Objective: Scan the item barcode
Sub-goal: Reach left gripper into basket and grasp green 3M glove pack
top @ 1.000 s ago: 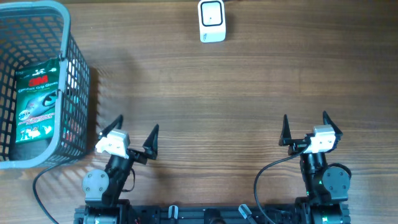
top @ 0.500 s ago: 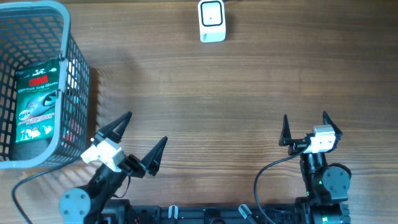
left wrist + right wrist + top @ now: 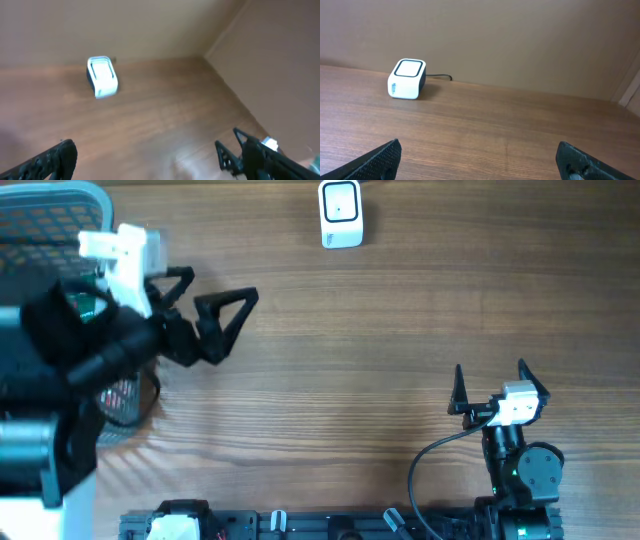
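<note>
Wood-grain table (image 3: pixel 350 330); boxy white scanner (image 3: pixel 341 214); left tool (image 3: pixel 222 285) wide, right tool (image 3: pixel 490 370) wide.

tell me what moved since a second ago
The left arm swung from its rest at the near edge up and out to the basket and now covers much of it. The left tool is open and empty by the basket's right side; nothing was taken hold of. The right tool, open, and the scanner stayed put; the basket shows no shift.
</note>
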